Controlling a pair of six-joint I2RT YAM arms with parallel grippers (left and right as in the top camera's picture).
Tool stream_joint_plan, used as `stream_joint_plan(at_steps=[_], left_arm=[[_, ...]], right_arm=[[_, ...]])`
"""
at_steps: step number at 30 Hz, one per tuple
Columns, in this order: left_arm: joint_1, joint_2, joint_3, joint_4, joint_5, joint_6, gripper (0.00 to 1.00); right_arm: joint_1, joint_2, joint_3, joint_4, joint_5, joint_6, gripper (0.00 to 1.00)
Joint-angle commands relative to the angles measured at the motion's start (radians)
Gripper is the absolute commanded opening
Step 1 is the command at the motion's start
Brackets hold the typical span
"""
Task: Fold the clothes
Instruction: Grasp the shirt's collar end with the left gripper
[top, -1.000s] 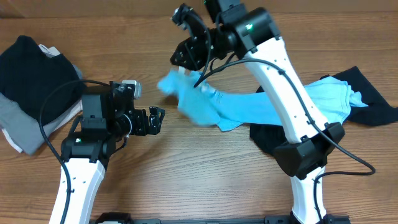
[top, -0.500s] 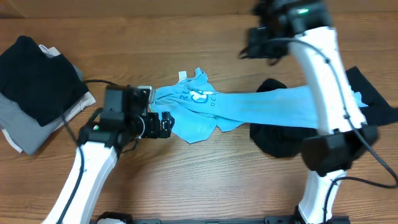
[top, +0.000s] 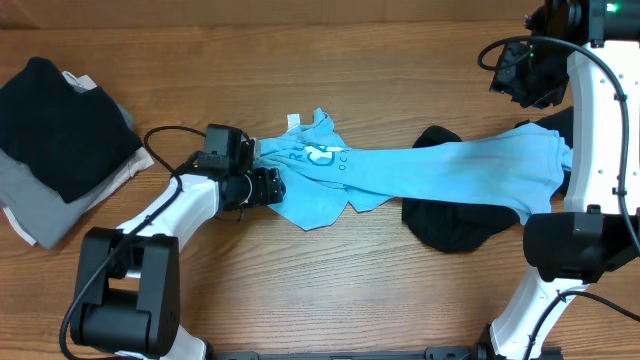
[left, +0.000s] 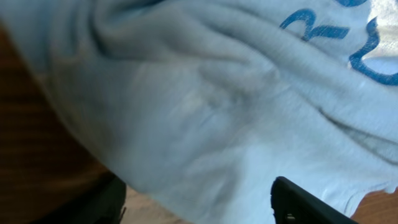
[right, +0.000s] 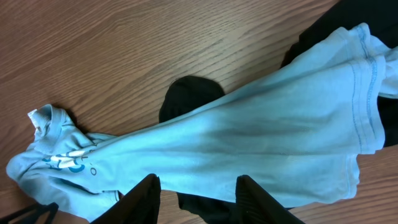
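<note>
The light blue T-shirt (top: 440, 172) lies stretched in a long band across the table, its printed end bunched at the left (right: 62, 160). My left gripper (top: 268, 187) is at that bunched end. In the left wrist view its jaws (left: 198, 188) stand wide apart with blue fabric (left: 205, 106) filling the space between them. My right gripper (top: 522, 78) hangs high over the far right, open, with nothing between its fingers (right: 198, 180). A black garment (top: 450, 228) lies under the shirt's right half.
A pile of black, grey and white clothes (top: 60, 150) sits at the table's left edge. More black fabric (top: 595, 150) sticks out beyond the shirt's right end. The right arm's white links (top: 590, 130) stand over the shirt's right end.
My right gripper has let go of the shirt and swung far to the right. The shirt now lies flat. My left gripper has moved right onto the shirt's bunched end.
</note>
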Motion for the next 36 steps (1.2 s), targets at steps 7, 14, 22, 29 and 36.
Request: stream_joint_plan(at_steps=[7, 14, 22, 29, 36], left_arm=[[-0.080, 0.115, -0.007, 0.019, 0.007, -0.033, 0.65], [-0.080, 0.115, -0.007, -0.051, 0.007, -0.102, 0.88], [-0.080, 0.115, -0.007, -0.109, 0.007, -0.236, 0.83], [-0.080, 0.115, -0.007, 0.005, -0.066, -0.241, 0.44], [-0.047, 0.087, 0.020, -0.035, -0.178, -0.149, 0.04]], right_arm=[[0.002, -0.031, 0.010, 0.002, -0.006, 0.000, 0.43], [0.002, -0.031, 0.010, -0.004, -0.005, -0.020, 0.44], [0.002, -0.031, 0.010, -0.004, -0.005, -0.023, 0.43], [0.002, -0.031, 0.010, -0.010, -0.006, -0.023, 0.44], [0.002, -0.031, 0.010, -0.010, 0.001, -0.022, 0.44]])
